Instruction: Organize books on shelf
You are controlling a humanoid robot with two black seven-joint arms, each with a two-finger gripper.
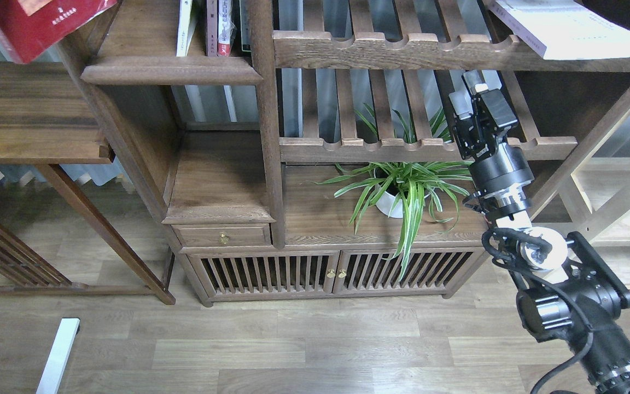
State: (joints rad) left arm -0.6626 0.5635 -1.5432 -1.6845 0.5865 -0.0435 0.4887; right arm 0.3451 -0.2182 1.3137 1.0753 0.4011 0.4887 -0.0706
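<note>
Whitish paperback above your right gripper looks thick, floppy; grip its spine edge. Gripper's spread: cannot tell.

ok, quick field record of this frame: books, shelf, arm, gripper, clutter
red book: top left corner, tilted, cropped by the frame
whitish book: lying flat on the upper slatted rack, top right
upright books: standing on the shelf, upper left
right gripper: raised in front of the lower slatted rack, holding nothing, open or shut cannot be told
left arm: not in view
plant: white pot, on the cabinet top
</note>
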